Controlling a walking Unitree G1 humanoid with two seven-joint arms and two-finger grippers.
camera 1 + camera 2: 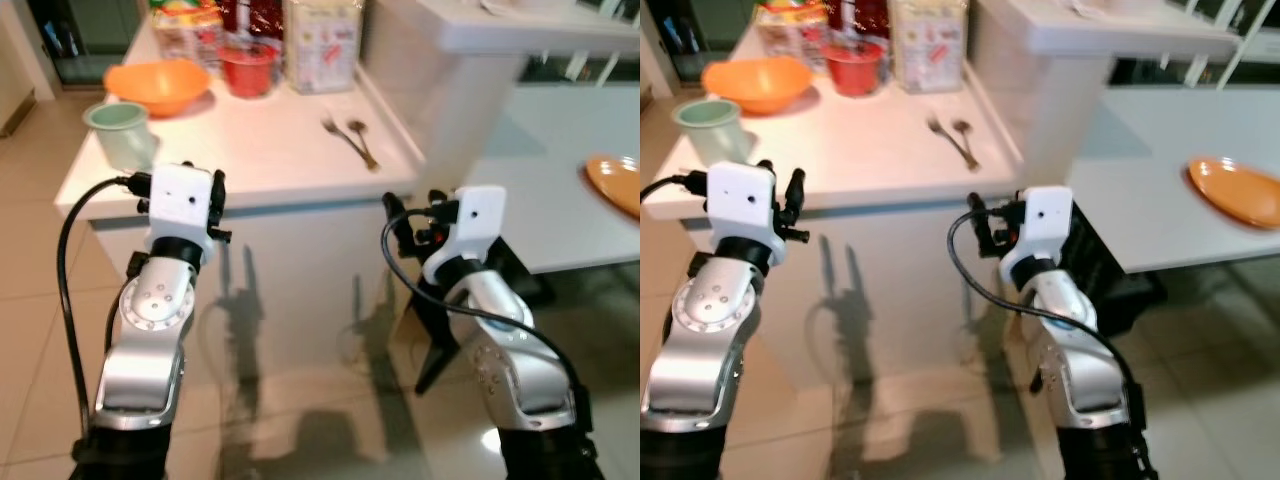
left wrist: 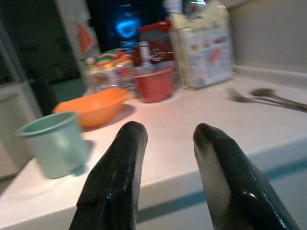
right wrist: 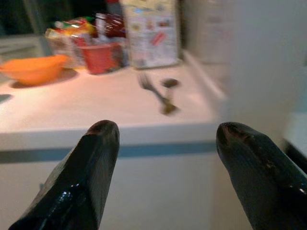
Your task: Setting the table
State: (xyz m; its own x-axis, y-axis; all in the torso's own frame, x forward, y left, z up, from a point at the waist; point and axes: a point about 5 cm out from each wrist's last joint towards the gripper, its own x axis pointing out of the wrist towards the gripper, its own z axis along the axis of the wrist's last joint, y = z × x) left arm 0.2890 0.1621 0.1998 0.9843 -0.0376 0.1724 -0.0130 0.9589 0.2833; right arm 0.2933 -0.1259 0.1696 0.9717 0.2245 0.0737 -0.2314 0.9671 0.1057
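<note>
On the white counter (image 1: 270,150) in the left eye view, a fork (image 1: 338,134) and spoon (image 1: 362,140) lie at 1 o'clock, an orange bowl (image 1: 158,85) and mint cup (image 1: 120,133) at 11. Left wrist view: left gripper (image 2: 165,136) empty, fingers somewhat apart, at the counter edge. Right wrist view: right gripper (image 3: 165,132) wide apart, empty, fork blurred beyond.

Bare counter (image 1: 270,150) lies open between the green cup (image 1: 122,133) and the fork (image 1: 338,134).
</note>
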